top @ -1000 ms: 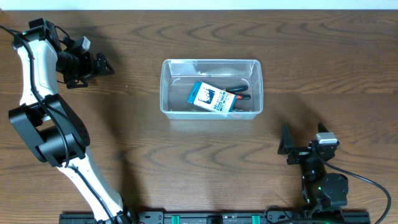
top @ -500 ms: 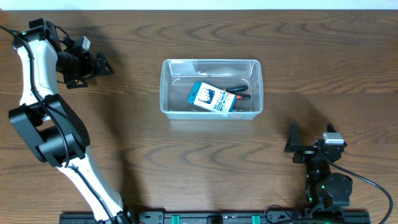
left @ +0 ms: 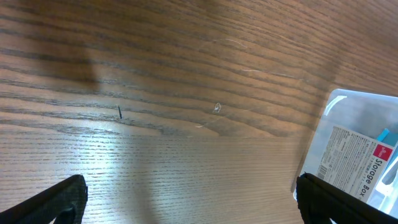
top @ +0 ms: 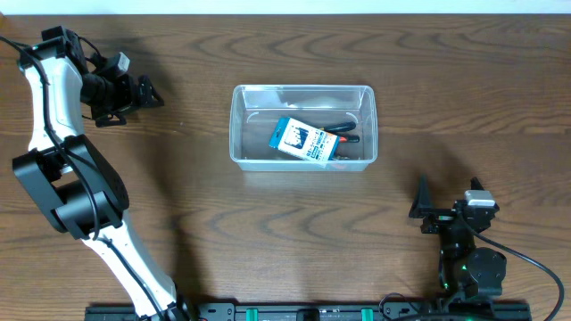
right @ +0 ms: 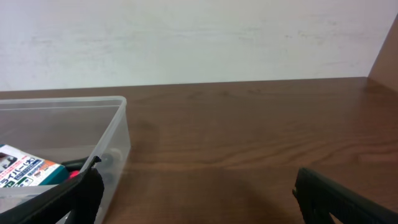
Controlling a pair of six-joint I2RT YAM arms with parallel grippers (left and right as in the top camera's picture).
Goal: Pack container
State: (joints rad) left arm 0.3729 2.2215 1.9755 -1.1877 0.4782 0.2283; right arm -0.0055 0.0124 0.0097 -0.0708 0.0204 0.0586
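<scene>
The container, lengthwise near the middle of the desk, is flanked by the left gripper and the right gripper. Both are spread and empty, and the right is judged slightly nearer.

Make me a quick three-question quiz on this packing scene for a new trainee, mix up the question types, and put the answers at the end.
1. Multiple choice: where does the blue-and-white box lie relative to the clear container? A) beside it B) inside it C) underneath it
2. True or false: the left pincer holds the blue-and-white box.
3. Fill in the blank: the left pincer and the right pincer both have their jaws ____ and hold nothing.

Key: 1 B. 2 False: it is off to the side, away from the container. 3 open.
</scene>
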